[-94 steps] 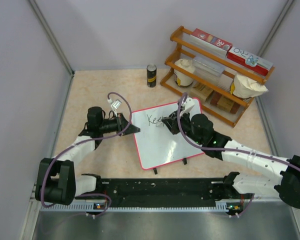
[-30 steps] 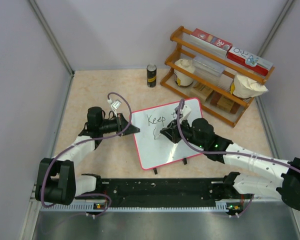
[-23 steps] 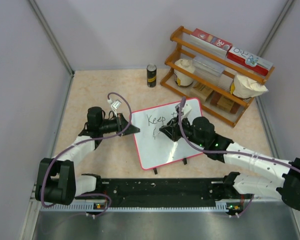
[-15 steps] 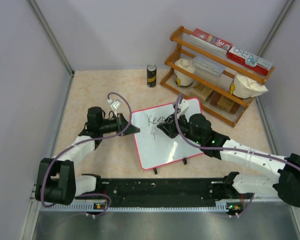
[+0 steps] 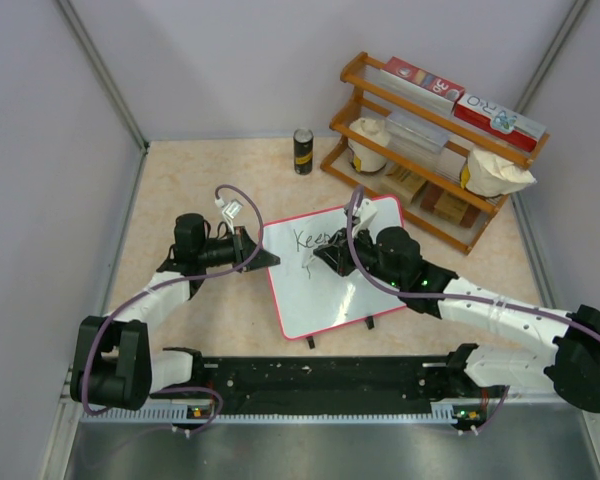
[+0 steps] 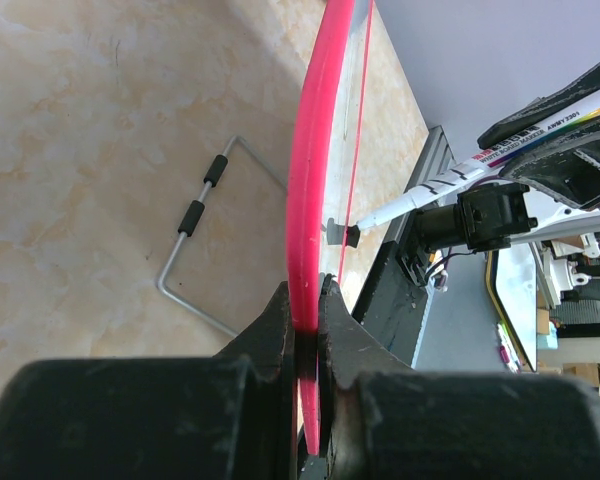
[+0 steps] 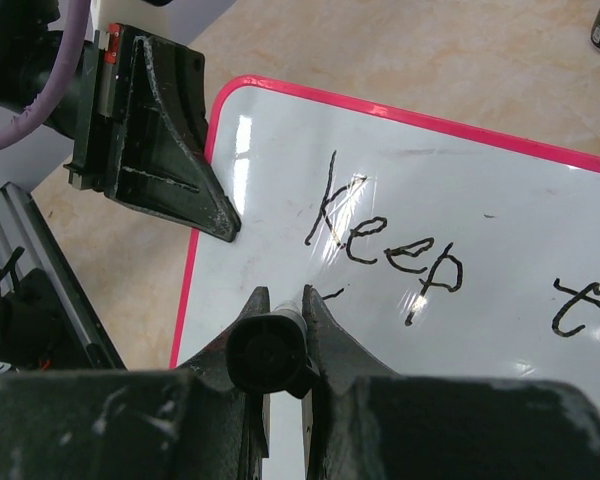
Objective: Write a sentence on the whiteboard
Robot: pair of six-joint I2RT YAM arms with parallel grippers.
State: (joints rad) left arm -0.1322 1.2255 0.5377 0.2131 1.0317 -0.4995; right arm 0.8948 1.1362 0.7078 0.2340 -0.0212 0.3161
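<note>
Beige, marble-patterned table (image 5: 190,180) underneath, shut in by plain pale grey walls with metal posts in the far corners. At the far right, a wooden rack (image 5: 352,78) loaded with red-and-white boxes and pale bags; just left of it, a small dark can (image 5: 303,151) standing upright. Along the near edge, a black rail (image 5: 320,385) carrying both arm bases.

In the middle of the table, between the two arms, the whiteboard (image 5: 325,295) (image 6: 310,180) (image 7: 500,200), white face up. Turned slightly askew: left edge toward the left arm, far right corner toward the rack, near edge toward the rail. Long side apparently along the lines of writing, running left to right and slanting away to the right; close to square from above, so hard to be sure.

Near the far edge, the sentence (image 5: 313,240) (image 7: 390,250): "Keep" and "th" in thin black strokes, plus one short stroke just below the K.

Pinched tight on the board's left rim, the left gripper (image 5: 265,255) (image 6: 308,310), one finger on each face. Closed around a marker (image 6: 520,140) (image 7: 270,355), the right gripper (image 5: 330,258) (image 7: 280,300), over the upper middle of the board. Marker slanted, tip down at the white face just under "Keep".

Under the board in the left wrist view, a bent wire leg (image 6: 205,240) with two black sleeves, against the table.
</note>
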